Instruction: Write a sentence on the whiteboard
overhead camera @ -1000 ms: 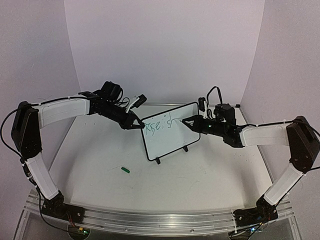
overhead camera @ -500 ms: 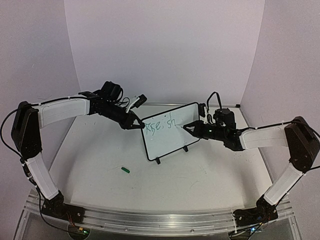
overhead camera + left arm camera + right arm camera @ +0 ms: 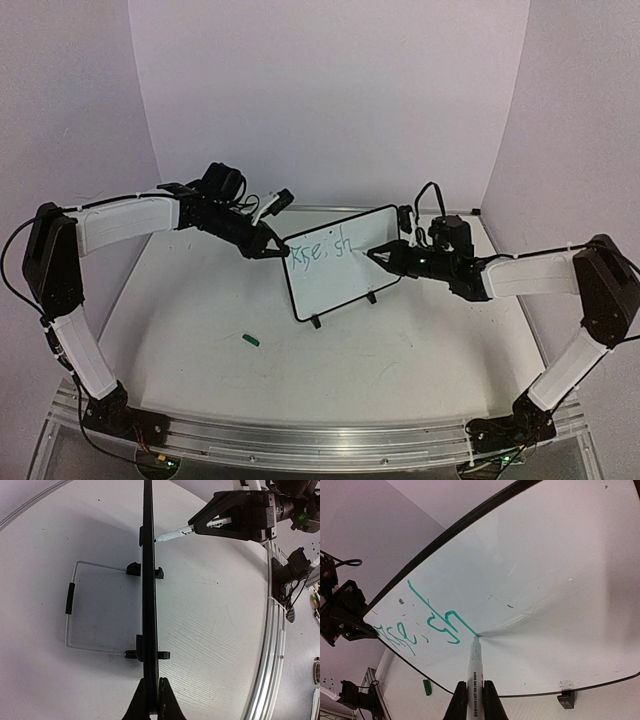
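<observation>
The whiteboard [image 3: 340, 275] stands tilted on its two black feet mid-table, black-framed, seen edge-on as the whiteboard [image 3: 149, 580] in the left wrist view. My left gripper [image 3: 277, 249] is shut on its left edge, the left gripper [image 3: 151, 700] pinching the frame. A green sentence [image 3: 318, 249] runs along the top; close up the sentence [image 3: 427, 620] ends in a long stroke. My right gripper [image 3: 378, 256] is shut on a white marker [image 3: 475, 672], whose tip touches the whiteboard [image 3: 555, 580] at that stroke's end. The right gripper [image 3: 475, 700] grips the barrel.
A green marker cap [image 3: 251, 341] lies on the table in front of the board, left of centre, also seen as the cap [image 3: 427, 687]. A wire stand [image 3: 72, 605] props the board from behind. An aluminium rail [image 3: 320, 440] runs along the near edge.
My right gripper moved a little down with the marker, drawing further strokes after "sh". The left gripper and the board stayed put.
</observation>
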